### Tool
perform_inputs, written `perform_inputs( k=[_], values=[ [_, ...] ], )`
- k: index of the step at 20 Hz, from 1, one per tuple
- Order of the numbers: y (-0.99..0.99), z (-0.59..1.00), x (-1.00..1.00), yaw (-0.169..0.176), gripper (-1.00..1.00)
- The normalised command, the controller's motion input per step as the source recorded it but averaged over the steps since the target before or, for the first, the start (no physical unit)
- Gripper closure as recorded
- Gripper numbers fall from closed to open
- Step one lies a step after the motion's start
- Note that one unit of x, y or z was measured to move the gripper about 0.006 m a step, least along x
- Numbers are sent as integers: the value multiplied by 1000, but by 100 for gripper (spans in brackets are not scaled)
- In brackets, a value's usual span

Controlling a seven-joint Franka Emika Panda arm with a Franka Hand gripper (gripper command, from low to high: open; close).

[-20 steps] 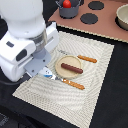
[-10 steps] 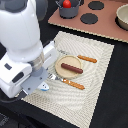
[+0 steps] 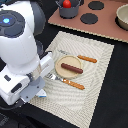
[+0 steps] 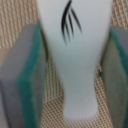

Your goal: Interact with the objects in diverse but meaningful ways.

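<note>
In the wrist view a white fish (image 4: 75, 50) with black fin marks lies on the striped placemat (image 4: 55, 105), between the fingers of my gripper (image 4: 75, 75). The teal pads (image 4: 30, 75) stand on either side of its wide body, against its flanks, and the gripper is closed on it. In the exterior view my gripper (image 3: 36, 89) is low over the near corner of the placemat (image 3: 95, 90) at that view's left, and my arm hides most of the fish. A brown sausage (image 3: 71, 68) lies on a round plate (image 3: 61, 76). The red tomato (image 3: 66, 3) sits in the grey saucepan (image 3: 67, 12).
A fork (image 3: 67, 83) and a knife (image 3: 87, 59) with orange handles flank the plate. At the back stands a toy stove board (image 3: 107, 22) with black burners and a beige bowl (image 3: 122, 17). Black tabletop surrounds the mat.
My arm has moved down and toward the near corner of the mat at the exterior view's left, bringing the gripper low over the mat. The other objects have not moved.
</note>
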Motion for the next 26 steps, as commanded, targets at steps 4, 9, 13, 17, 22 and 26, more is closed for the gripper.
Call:
perform_inputs(
  k=[4, 9, 13, 17, 22, 26],
  values=[
    [-21, 874, 521, -34, -100],
    [271, 731, 934, -7, -100],
    [461, 508, 1000, 0, -100],
    [480, 311, 994, 0, -100],
    [482, 133, 903, 0, -100],
    [576, 44, 775, 0, -100]
  ],
)
